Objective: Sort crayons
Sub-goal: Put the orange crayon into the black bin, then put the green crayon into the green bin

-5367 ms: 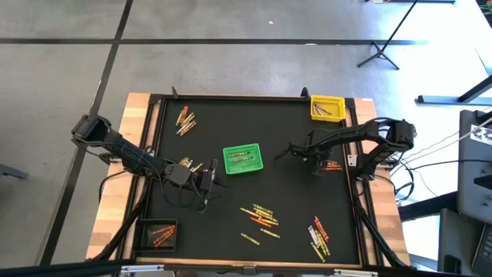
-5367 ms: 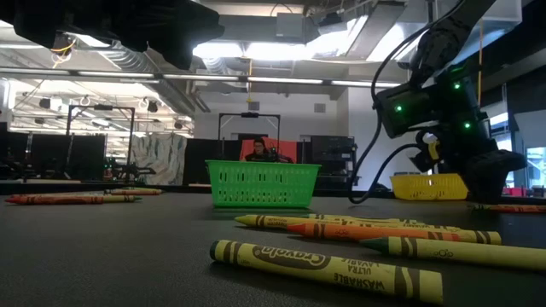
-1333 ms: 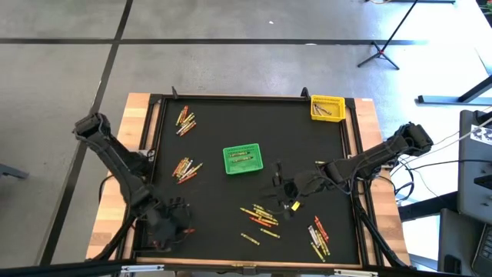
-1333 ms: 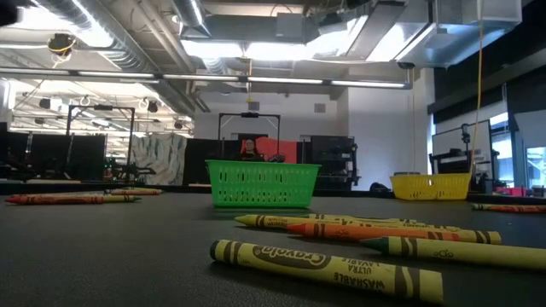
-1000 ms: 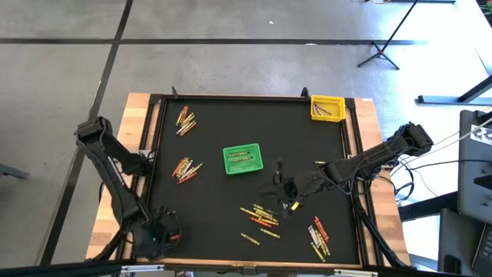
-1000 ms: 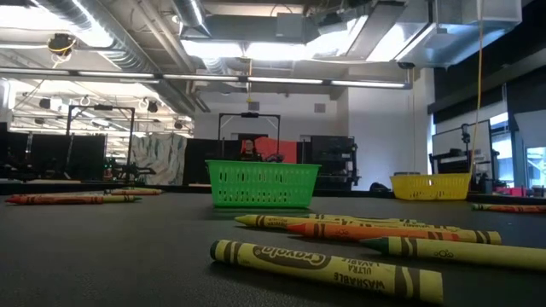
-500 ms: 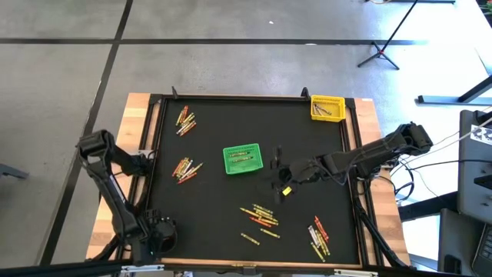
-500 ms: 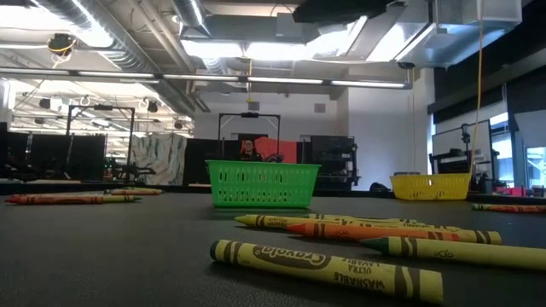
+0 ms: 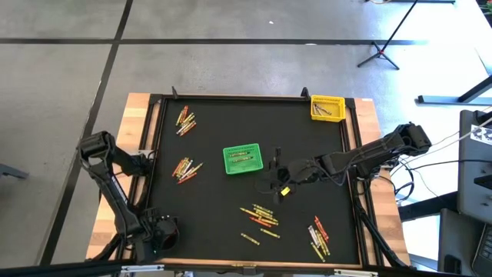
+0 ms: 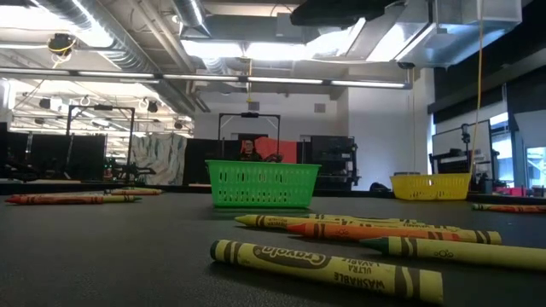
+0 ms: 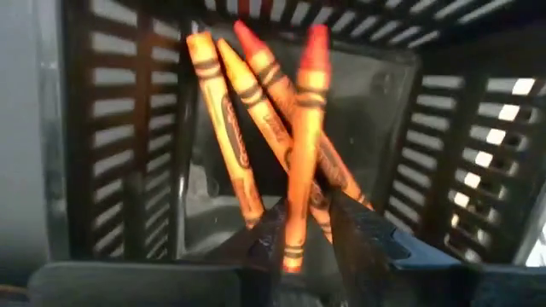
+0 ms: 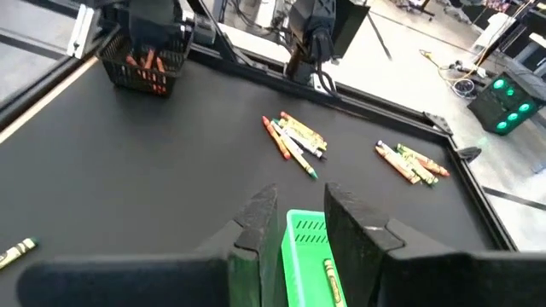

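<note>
My left gripper points down into the black mesh basket at the table's near left corner. It is open, and an orange-red crayon stands upright in the gap, leaning over several orange and red crayons in the basket. My right gripper hovers right of the green basket with its fingers open. Loose crayons lie near the table's middle. My left gripper has the orange-red crayon's lower end between its parted fingers, close against one finger; whether it touches I cannot tell. My right gripper holds nothing; the yellow patch at its near side is a mark on the gripper itself.
A yellow basket stands at the far right corner. More crayon piles lie at the far left, left of the green basket and at the near right. A raised rim frames the black mat.
My left arm has sunk over the black basket at the near left corner. My right gripper has gone from beside the middle pile toward the table's far edge, closer to the green basket.
</note>
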### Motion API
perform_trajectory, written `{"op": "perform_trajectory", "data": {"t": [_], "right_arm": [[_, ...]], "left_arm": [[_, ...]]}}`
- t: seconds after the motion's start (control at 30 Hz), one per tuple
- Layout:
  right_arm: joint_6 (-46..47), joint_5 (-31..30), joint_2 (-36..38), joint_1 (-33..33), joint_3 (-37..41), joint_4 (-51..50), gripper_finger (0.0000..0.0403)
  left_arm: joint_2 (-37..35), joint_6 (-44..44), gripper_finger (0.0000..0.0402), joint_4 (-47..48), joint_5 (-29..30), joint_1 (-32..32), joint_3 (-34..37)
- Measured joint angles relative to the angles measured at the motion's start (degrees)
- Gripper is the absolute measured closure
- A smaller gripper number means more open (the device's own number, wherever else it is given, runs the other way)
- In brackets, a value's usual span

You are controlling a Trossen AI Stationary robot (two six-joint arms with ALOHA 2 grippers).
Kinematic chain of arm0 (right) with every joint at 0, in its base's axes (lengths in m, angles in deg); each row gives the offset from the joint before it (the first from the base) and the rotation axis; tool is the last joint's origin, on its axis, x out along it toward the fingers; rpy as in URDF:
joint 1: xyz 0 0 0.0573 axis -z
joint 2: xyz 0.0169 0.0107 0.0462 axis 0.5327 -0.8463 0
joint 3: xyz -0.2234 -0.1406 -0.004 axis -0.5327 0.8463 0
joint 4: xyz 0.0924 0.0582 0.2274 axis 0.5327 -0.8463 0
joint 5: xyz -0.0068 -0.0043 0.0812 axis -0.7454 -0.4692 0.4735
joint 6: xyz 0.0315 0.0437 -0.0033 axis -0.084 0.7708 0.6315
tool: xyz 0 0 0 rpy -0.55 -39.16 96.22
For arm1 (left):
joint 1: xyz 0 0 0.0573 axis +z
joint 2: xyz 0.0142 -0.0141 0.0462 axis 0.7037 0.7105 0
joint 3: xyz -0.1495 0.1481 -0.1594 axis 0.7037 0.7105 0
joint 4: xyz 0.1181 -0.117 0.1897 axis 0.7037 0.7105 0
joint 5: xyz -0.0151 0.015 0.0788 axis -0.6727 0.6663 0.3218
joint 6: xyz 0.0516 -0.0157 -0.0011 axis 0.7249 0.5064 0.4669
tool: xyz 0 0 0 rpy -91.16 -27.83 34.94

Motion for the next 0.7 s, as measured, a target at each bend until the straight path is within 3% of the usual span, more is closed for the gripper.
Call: {"op": "perform_trajectory", "data": {"t": [0.13, 0.23, 0.47, 0.6, 0.7], "right_arm": [[0.1, 0.0, 0.0, 0.0, 0.0, 0.3, 0.0309], [0.1, 0.0, 0.0, 0.0, 0.0, 0.7, 0.0309], [0.5, 4.6, -0.6, 0.0, 0.0, 3.2, 0.0309], [2.3, 4.5, -0.6, 0.0, 0.0, 4.8, 0.0303], [6.5, 3.2, -0.4, 0.0, 0.0, 3.7, 0.0276]], "left_arm": [[-2.4, 0.3, 0.0316, 0.1, -1.3, 0.3, 0.0], [-5.4, 0.2, 0.0316, 0.0, 1.7, 0.4, 0.0], [-14.2, 5.3, 0.0315, -0.5, 17.9, 2.4, 0.0], [-18.6, 13.4, 0.0315, -0.7, 26.8, 5.2, 0.0], [-20.2, 21.3, 0.0315, -1.2, 34.4, 7.9, 0.0]]}}
